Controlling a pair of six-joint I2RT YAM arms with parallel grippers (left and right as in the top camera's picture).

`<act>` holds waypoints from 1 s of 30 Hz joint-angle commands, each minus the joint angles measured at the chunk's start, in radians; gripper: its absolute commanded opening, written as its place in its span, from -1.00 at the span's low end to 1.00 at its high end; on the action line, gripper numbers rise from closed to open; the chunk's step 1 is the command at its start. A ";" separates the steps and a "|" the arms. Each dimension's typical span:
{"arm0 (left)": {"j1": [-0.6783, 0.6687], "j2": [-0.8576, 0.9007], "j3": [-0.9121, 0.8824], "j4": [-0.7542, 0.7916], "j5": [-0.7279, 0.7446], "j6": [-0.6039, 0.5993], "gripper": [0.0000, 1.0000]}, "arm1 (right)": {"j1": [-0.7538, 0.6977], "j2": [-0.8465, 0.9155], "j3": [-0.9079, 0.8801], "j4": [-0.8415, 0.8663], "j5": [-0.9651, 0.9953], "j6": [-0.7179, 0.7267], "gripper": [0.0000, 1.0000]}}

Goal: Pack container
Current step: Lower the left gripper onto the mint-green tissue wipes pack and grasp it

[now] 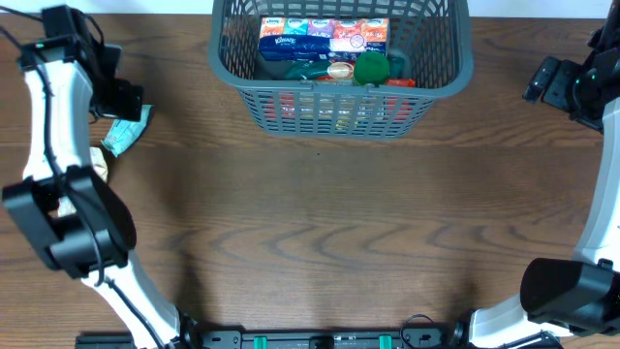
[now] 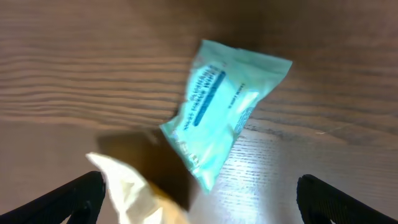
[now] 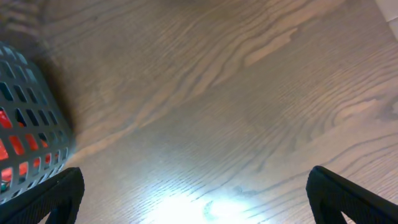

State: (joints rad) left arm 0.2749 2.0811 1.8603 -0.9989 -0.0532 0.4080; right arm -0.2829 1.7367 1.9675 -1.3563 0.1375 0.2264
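The container (image 1: 442,76), a dark grey lattice basket, stands at the back middle of the table and holds a row of tissue packs (image 1: 322,35), a green round item (image 1: 370,68) and other groceries. One corner of it (image 3: 28,124) shows at the left in the right wrist view. My left gripper (image 1: 121,97) hovers open at the far left above a teal packet (image 2: 224,109), which lies flat on the table, with a cream and tan wrapper (image 2: 134,193) beside it. My right gripper (image 1: 547,82) hangs open at the far right over bare wood, to the right of the container.
The teal packet (image 1: 126,131) and the cream wrapper (image 1: 102,160) lie near the table's left edge, partly under my left arm. Wooden tabletop (image 1: 329,213) stretches in front of the container. Both arm bases stand at the front edge.
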 commanded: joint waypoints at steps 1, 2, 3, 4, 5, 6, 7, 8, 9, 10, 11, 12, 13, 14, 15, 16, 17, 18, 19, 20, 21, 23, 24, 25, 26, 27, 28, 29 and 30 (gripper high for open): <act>0.005 0.063 -0.002 -0.006 0.019 0.050 0.97 | -0.004 0.005 -0.002 -0.007 0.001 -0.023 0.99; 0.006 0.077 -0.002 -0.006 0.019 0.053 0.97 | -0.004 0.005 -0.002 -0.010 0.001 -0.023 0.99; 0.007 0.090 -0.002 -0.006 0.019 0.056 0.97 | -0.004 0.005 -0.002 -0.013 0.001 -0.023 0.98; 0.009 0.106 -0.002 -0.006 0.019 0.057 0.97 | -0.004 0.005 -0.002 -0.016 0.002 -0.023 0.99; 0.012 0.115 -0.002 -0.006 0.020 0.060 0.96 | -0.004 0.005 -0.002 -0.019 0.002 -0.023 0.99; 0.016 0.125 -0.002 -0.005 0.021 0.063 0.97 | -0.004 0.005 -0.002 -0.023 0.002 -0.023 0.99; 0.020 0.135 -0.002 -0.004 0.024 0.066 0.97 | -0.004 0.005 -0.002 -0.025 0.002 -0.023 0.99; 0.025 0.140 -0.002 -0.005 0.036 0.069 0.97 | -0.004 0.005 -0.002 -0.026 0.002 -0.023 0.99; 0.031 0.146 -0.002 -0.004 0.057 0.076 0.97 | -0.004 0.005 -0.002 -0.027 0.002 -0.023 0.99; 0.037 0.149 -0.002 -0.004 0.086 0.085 0.97 | -0.004 0.005 -0.002 -0.027 0.005 -0.023 0.99; 0.045 0.153 -0.002 -0.004 0.121 0.094 0.97 | -0.004 0.005 -0.002 -0.027 0.008 -0.023 0.99; 0.052 0.154 -0.002 -0.002 0.145 0.094 0.97 | -0.004 0.005 -0.002 -0.027 0.009 -0.023 0.99; 0.059 0.155 -0.002 0.000 0.171 0.100 0.97 | -0.004 0.005 -0.002 -0.027 0.008 -0.022 0.99; 0.066 0.155 -0.003 0.003 0.188 0.107 0.96 | -0.004 0.005 -0.002 -0.027 0.008 -0.022 0.99; 0.074 0.155 -0.003 0.007 0.204 0.119 0.97 | -0.004 0.005 -0.002 -0.028 0.008 -0.022 0.99; 0.080 0.155 -0.003 0.011 0.209 0.125 0.97 | -0.004 0.005 -0.002 -0.029 0.008 -0.022 0.99; 0.085 0.155 -0.003 0.013 0.210 0.134 0.97 | -0.004 0.005 -0.002 -0.029 0.008 -0.022 0.99; 0.091 0.155 -0.003 0.015 0.217 0.145 0.97 | -0.004 0.005 -0.002 -0.032 0.008 -0.022 0.98; 0.097 0.155 -0.003 0.017 0.227 0.154 0.97 | -0.004 0.005 -0.002 -0.035 0.008 -0.022 0.98; 0.103 0.155 -0.004 0.021 0.233 0.160 0.97 | -0.004 0.005 -0.002 -0.038 0.008 -0.021 0.99; 0.108 0.156 -0.005 0.026 0.234 0.160 0.97 | -0.004 0.005 -0.002 -0.040 0.008 -0.021 0.99; 0.117 0.158 -0.005 0.037 0.238 0.160 0.97 | -0.004 0.005 -0.002 -0.047 0.008 -0.021 0.99; 0.120 0.160 -0.005 0.042 0.238 0.160 0.97 | -0.004 0.005 -0.002 -0.048 0.008 -0.021 0.98; 0.122 0.162 -0.005 0.045 0.241 0.161 0.97 | -0.004 0.005 -0.002 -0.050 0.008 -0.021 0.98; 0.123 0.165 -0.006 0.048 0.246 0.160 0.97 | -0.004 0.005 -0.002 -0.051 0.008 -0.021 0.98; 0.123 0.169 -0.006 0.052 0.249 0.160 0.97 | -0.004 0.005 -0.002 -0.051 0.008 -0.021 0.98; 0.123 0.174 -0.006 0.058 0.250 0.160 0.97 | -0.004 0.005 -0.002 -0.051 0.008 -0.021 0.98; 0.121 0.180 -0.007 0.060 0.252 0.160 0.97 | -0.004 0.005 -0.002 -0.051 0.008 -0.021 0.99; 0.119 0.188 -0.007 0.062 0.251 0.160 0.97 | -0.004 0.005 -0.002 -0.051 0.007 -0.018 0.98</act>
State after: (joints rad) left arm 0.3950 2.2265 1.8595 -0.9363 0.1757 0.5518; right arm -0.2829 1.7367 1.9675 -1.4033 0.1383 0.2188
